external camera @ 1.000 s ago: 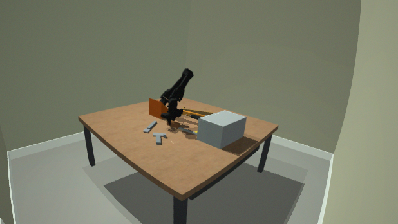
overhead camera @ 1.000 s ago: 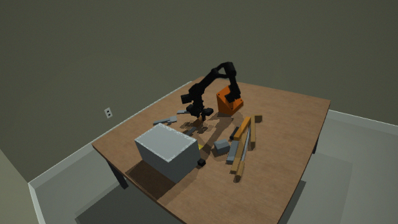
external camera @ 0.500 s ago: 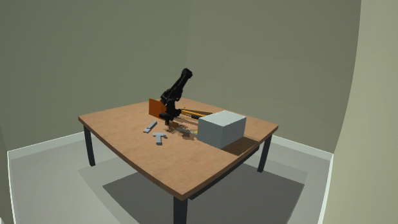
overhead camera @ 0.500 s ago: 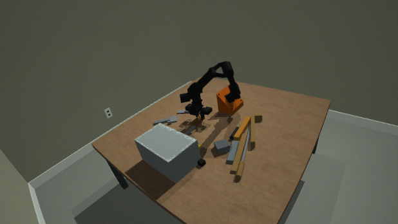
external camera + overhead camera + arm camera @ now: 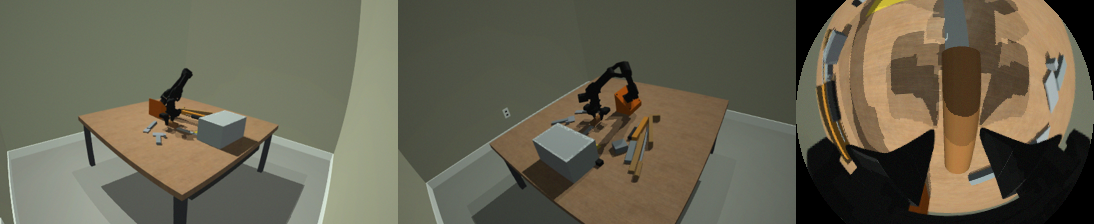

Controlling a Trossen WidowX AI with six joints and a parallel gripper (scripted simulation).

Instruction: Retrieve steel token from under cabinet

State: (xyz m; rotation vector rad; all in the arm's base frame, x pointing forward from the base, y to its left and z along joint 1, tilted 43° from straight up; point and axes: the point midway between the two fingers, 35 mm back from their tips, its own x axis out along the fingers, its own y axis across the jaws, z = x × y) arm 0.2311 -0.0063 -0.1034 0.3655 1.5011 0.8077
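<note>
The grey cabinet (image 5: 574, 161) (image 5: 210, 132) stands on the table. The steel token is not visible in any view, and the vent slots face away or are too small to see. A tool with a round wooden handle (image 5: 595, 121) (image 5: 961, 95) and a flat grey blade (image 5: 588, 130) (image 5: 184, 130) (image 5: 956, 25) lies with its blade toward the cabinet; its far end is hidden. My gripper (image 5: 597, 118) (image 5: 169, 122) (image 5: 957, 132) is open, low over the handle, with a finger on each side and gaps between. A yellow patch (image 5: 597, 147) (image 5: 883, 6) shows beside the cabinet; the marked area's outline is unclear.
A grey T-shaped piece (image 5: 570, 120) (image 5: 158, 138) and a grey bar (image 5: 150, 127) lie on one side. On the other are a grey block (image 5: 620, 146), an orange bar (image 5: 640, 128) and several long wooden pieces. A small black block (image 5: 599, 162) is by the cabinet's corner.
</note>
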